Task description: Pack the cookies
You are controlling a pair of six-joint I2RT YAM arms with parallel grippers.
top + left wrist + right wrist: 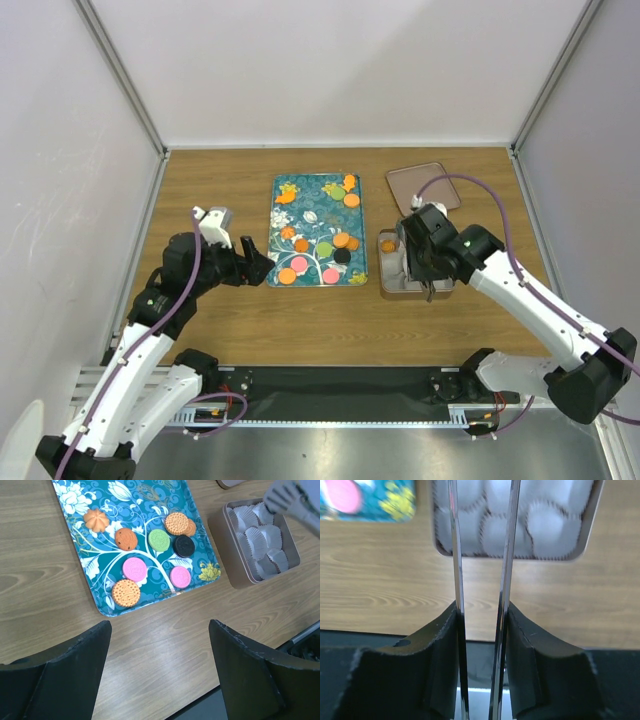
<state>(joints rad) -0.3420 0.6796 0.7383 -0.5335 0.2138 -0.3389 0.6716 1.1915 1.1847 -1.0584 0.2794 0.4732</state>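
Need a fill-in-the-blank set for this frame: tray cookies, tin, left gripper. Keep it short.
1. The number of pink round cookies on the teal floral tray is ___.
2. The darkest cookie on that tray is coloured ___.
3. The square metal tin holds pleated white paper ___.
4. The left gripper, near the tray's corner, is ___.

Missing words: two; black; cups; open.

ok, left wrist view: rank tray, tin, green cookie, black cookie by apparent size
1. tray, largest even though the top edge of the frame crops it
2. tin
3. green cookie and black cookie: they look about the same size, so not ranked
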